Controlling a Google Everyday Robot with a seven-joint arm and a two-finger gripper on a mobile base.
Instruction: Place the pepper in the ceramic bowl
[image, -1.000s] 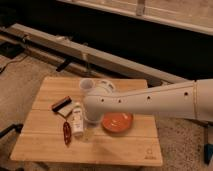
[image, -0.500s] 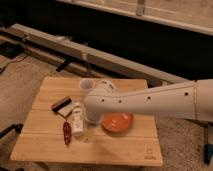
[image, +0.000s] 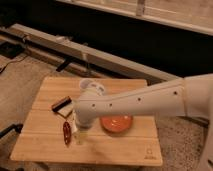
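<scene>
The dark red pepper (image: 66, 133) lies on the wooden table (image: 130, 150), near its front left. The orange-red ceramic bowl (image: 116, 123) sits to its right, at the table's middle, partly hidden by my white arm. My gripper (image: 79, 135) points down at the table just right of the pepper, between pepper and bowl. It does not touch the pepper; I cannot tell how high it is.
A small whitish cup (image: 88, 84) stands at the back of the table, behind my wrist. A dark brown flat object (image: 61, 105) lies at the left. Something whitish next to my gripper is mostly hidden. A metal rail (image: 75, 47) runs behind the table.
</scene>
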